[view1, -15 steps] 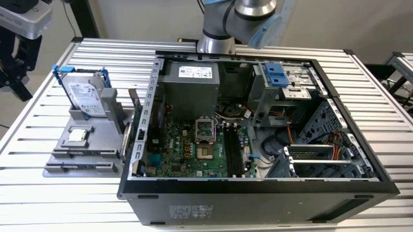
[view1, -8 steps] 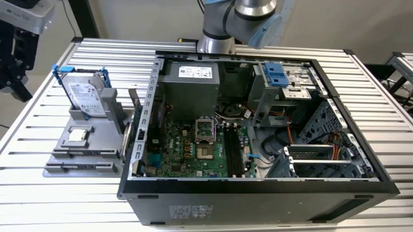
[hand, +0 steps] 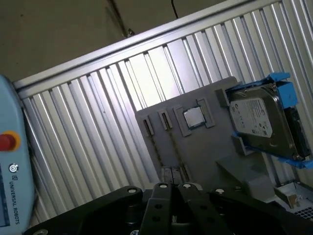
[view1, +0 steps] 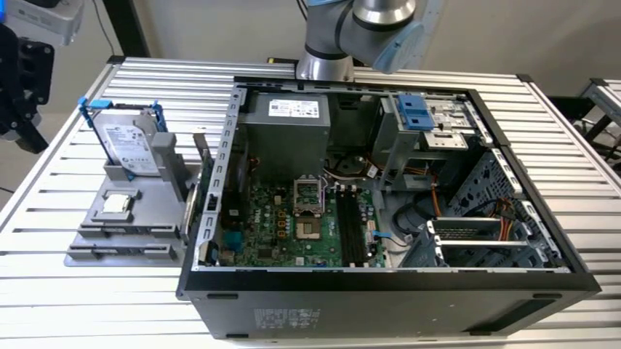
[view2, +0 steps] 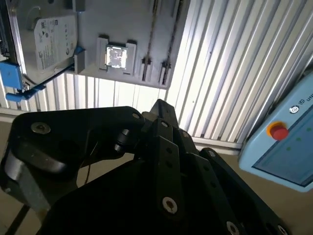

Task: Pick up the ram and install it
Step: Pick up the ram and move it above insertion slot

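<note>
Hovering above the gray tray [view2: 128, 19], the claw [view2: 159, 105] is closed, gripping nothing.

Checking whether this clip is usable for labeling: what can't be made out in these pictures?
Ram: at most a thin edge-on line in the tray, first wrist view; chips too small to see.
Board slots: exterior view, latches too small to judge.
Arm: cut off by the exterior view's top edge.
</note>
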Robot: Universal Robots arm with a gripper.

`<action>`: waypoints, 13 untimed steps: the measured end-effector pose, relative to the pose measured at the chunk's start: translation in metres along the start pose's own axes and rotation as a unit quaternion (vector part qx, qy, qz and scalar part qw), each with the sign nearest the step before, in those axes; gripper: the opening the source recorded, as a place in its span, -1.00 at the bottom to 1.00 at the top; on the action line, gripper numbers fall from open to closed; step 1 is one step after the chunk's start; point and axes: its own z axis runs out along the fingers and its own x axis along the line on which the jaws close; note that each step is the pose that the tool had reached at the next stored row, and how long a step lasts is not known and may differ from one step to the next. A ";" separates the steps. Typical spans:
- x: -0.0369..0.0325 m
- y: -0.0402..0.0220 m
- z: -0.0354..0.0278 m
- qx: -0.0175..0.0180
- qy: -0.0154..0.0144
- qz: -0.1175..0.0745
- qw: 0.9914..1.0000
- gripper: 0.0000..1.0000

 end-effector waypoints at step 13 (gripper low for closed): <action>0.0000 0.0000 0.0004 0.023 -0.007 -0.097 0.995 -1.00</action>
